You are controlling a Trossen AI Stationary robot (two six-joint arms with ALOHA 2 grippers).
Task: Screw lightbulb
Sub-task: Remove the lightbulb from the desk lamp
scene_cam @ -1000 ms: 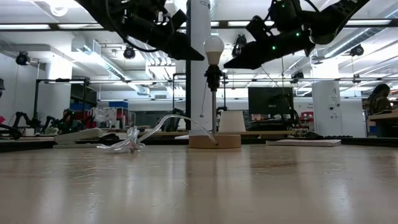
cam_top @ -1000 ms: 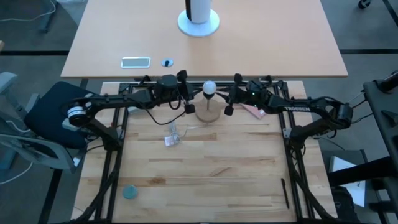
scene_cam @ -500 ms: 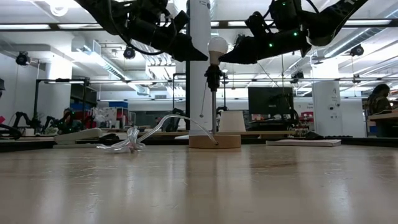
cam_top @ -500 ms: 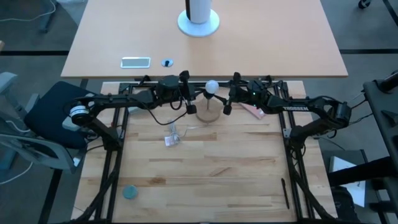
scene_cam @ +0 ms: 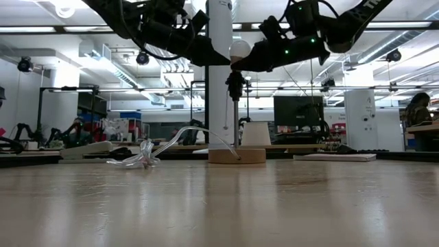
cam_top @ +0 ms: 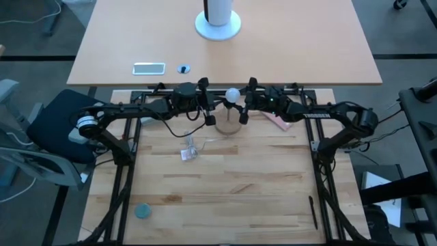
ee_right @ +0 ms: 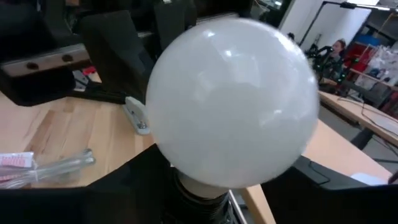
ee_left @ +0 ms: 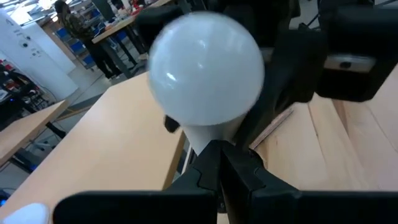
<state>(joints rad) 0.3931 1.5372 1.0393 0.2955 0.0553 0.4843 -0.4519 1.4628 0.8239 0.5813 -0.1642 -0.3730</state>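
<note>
The frosted white lightbulb [cam_top: 233, 94] sits upright in the black socket [scene_cam: 235, 79] of a thin stand on a round wooden base [cam_top: 229, 126]. My left gripper [ee_left: 219, 163] is shut and comes level from the table's left; its tip [scene_cam: 221, 61] is at the bulb's neck. My right gripper [cam_top: 244, 101] comes level from the table's right. It is open, with one finger on each side of the bulb [ee_right: 231, 99]. My left gripper's shut fingertips [ee_left: 211, 155] point at the bulb's neck [ee_left: 208, 134] just above the socket; whether they touch it I cannot tell. My right gripper's fingers [ee_right: 124, 180] flank the bulb's lower half; the bulb hides the place, and touch cannot be told.
A bundled clear cord [cam_top: 189, 150] lies left of the wooden base. A pink and white packet [cam_top: 276, 121] lies right of it. A teal disc [cam_top: 142, 211] and a black pen [cam_top: 313, 212] lie near the front corners. A white pillar [cam_top: 218, 24] stands on the far table.
My right gripper has moved toward the table's left, up to the bulb, so its fingers now stand beside the glass. The left gripper has kept still, and the bulb stays on the stand.
</note>
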